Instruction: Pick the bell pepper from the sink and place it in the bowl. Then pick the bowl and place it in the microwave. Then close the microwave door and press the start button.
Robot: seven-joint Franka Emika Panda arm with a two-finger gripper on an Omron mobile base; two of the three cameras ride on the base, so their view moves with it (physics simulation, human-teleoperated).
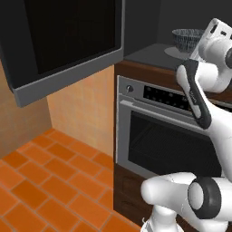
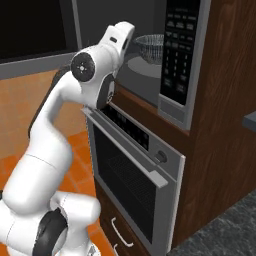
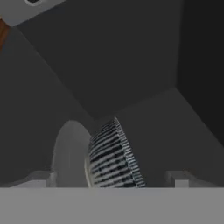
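Observation:
The bowl stands on the round turntable plate inside the microwave. In the hand view the bowl appears rolled on its side, dark streaked outside, right in front of my gripper. The gripper is open, one fingertip on each side of the bowl and apart from it. My white hand reaches into the cavity mouth. The microwave door hangs wide open to the left. The bell pepper is hidden and the sink is out of view.
The microwave's button panel is right of the cavity. A wall oven with a glass door sits below, in dark wood cabinetry. Orange floor tiles spread to the left. A dark counter corner shows low right.

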